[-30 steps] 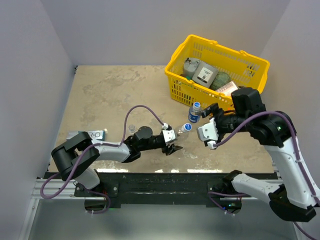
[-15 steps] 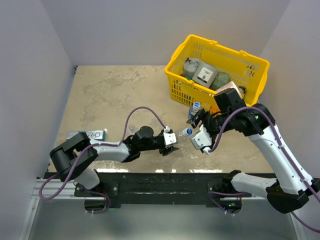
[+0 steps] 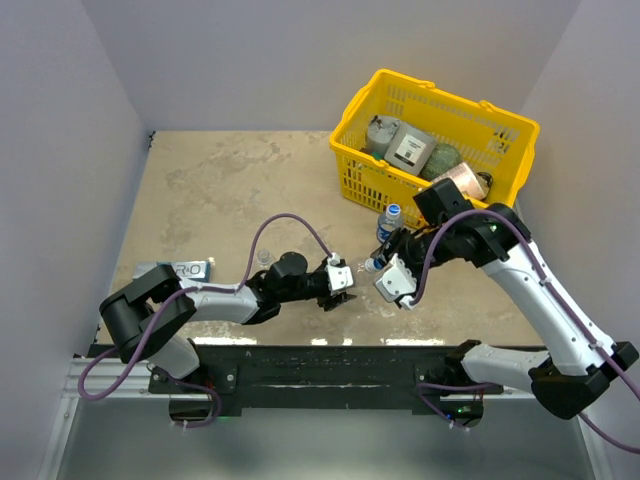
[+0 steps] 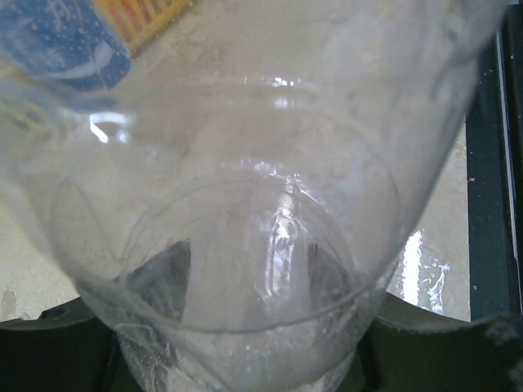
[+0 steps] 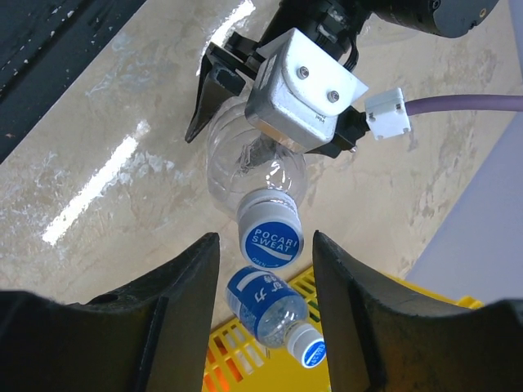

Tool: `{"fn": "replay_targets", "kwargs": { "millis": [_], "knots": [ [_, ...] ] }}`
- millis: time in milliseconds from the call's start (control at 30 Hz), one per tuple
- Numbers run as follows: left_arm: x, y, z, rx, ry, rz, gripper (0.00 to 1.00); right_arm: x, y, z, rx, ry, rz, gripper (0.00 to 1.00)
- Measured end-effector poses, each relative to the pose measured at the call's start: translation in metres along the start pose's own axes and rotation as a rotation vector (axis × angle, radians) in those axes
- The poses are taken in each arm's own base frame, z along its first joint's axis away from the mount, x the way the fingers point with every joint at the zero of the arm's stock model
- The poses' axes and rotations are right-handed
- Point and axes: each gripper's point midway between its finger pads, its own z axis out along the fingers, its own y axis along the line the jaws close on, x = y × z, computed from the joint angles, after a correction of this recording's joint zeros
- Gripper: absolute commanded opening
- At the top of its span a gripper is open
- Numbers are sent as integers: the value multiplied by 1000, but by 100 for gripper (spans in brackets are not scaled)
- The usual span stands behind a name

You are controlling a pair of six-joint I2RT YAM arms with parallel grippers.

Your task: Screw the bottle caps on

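Note:
My left gripper [image 3: 340, 282] is shut on the body of a clear unlabelled bottle [image 3: 356, 272] and holds it upright, leaning a little, neck up toward the right arm. This bottle fills the left wrist view [image 4: 245, 229]. A blue cap [image 5: 271, 238] sits on its neck. My right gripper [image 5: 265, 241] is open, with one finger on each side of that cap and not touching it. In the top view it [image 3: 379, 266] is at the bottle's neck. The blue-labelled bottle [image 3: 388, 224] stands capped just behind. Another clear bottle [image 3: 263, 258] stands by my left forearm.
A yellow basket [image 3: 372, 185] holding grey cans and jars stands at the back right, close behind the labelled bottle. A blue-and-white flat packet [image 3: 186, 270] lies at the left near the front edge. The black mounting rail [image 3: 320, 360] runs along the near edge.
My right arm has swung left and down toward the held bottle, bringing its open fingers round the cap. My left gripper has kept hold of the bottle and has hardly moved.

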Motion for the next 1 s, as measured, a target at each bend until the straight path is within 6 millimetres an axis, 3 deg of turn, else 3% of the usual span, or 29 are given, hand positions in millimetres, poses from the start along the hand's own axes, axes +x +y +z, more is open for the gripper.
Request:
{"fn": "replay_targets", "kwargs": {
  "millis": [233,600,700,1000],
  "knots": [
    [1,3,0,-9,5,17,0,1,0,7,-26,-10,-5,39],
    [13,14,-3,-62,52,51,0,12,0,19,-71,7,89,9],
    [19,20,-5,-101,74,48,0,18,-4,26,-90,14,243,0],
    [34,35,-9,-232,130,-30,0,43,-17,35,20,56,788,0]
  ]
}}
